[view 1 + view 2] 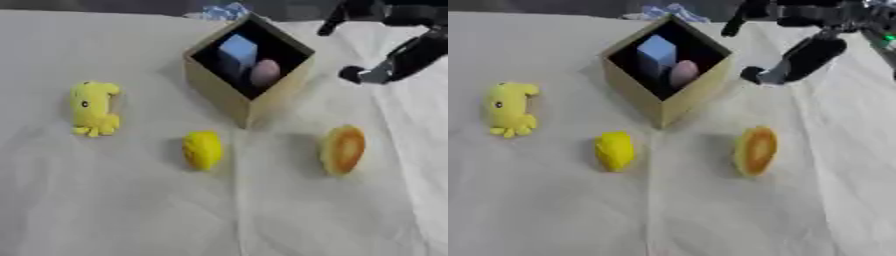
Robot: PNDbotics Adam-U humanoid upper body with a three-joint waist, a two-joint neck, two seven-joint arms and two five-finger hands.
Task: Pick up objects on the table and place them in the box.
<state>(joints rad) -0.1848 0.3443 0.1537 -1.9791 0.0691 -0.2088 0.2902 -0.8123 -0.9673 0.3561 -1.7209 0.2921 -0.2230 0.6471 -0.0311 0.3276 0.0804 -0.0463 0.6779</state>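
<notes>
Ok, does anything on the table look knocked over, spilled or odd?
Nothing spilled or damaged. The box stands upright, though turned corner-on. The yellow plush toy, lemon and bread bun lie apart on the cloth.

Probably a robot test bench rather than a home: a cream cloth (131, 210) covers the table, toy props lie around a cardboard box (219, 95).

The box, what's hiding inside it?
Inside the box you can see a light blue block and a pinkish egg-shaped thing next to it. The box's walls hide the bottom, so anything lying under them cannot be seen.
</notes>
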